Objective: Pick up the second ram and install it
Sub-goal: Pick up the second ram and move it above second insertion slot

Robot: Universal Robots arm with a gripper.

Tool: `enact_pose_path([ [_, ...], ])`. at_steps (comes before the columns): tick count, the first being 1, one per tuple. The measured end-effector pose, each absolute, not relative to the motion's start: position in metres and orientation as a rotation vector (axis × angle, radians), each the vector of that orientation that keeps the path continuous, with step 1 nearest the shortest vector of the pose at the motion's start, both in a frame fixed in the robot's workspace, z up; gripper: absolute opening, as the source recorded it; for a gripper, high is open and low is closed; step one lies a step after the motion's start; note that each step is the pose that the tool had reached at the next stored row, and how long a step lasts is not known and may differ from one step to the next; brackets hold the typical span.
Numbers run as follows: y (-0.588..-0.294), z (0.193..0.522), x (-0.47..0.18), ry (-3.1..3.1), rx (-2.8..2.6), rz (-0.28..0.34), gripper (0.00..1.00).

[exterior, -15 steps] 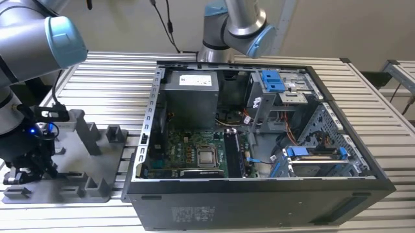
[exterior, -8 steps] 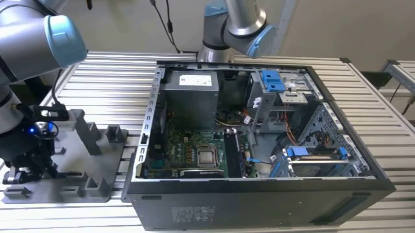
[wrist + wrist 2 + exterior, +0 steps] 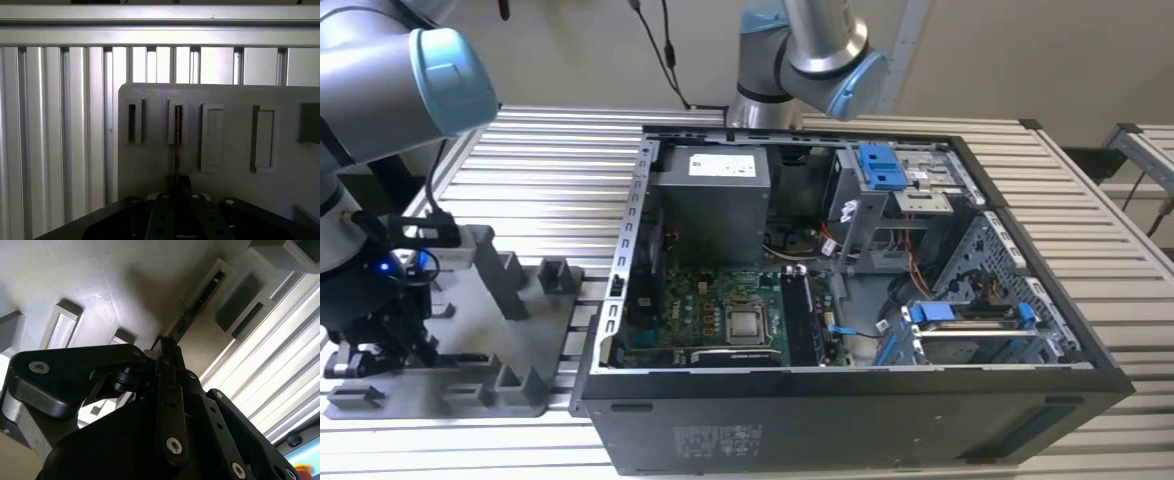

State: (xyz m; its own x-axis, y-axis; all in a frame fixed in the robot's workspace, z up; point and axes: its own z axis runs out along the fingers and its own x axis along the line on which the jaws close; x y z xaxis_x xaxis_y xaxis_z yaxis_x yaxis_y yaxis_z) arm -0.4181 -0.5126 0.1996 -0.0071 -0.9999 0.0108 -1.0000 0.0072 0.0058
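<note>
End effector: I see it clamped on the second ram.
Second ram: edge-on, at the grey holder's slot.
Desk: ribbed metal under the holder, open computer case beside it.

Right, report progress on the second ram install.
Done: the gripper is at the grey holder tray. In hand: its jaws look shut on the second ram, which stands edge-on at a tray slot. Left: the ram is not yet in the open computer case, so the install itself is undone.
</note>
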Motion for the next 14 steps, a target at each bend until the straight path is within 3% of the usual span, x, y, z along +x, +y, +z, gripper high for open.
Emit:
enact_pose_path([
  [14, -0.5126, 0.2098, -0.4182, -2.221, 2.205, 0.005, 0.14],
])
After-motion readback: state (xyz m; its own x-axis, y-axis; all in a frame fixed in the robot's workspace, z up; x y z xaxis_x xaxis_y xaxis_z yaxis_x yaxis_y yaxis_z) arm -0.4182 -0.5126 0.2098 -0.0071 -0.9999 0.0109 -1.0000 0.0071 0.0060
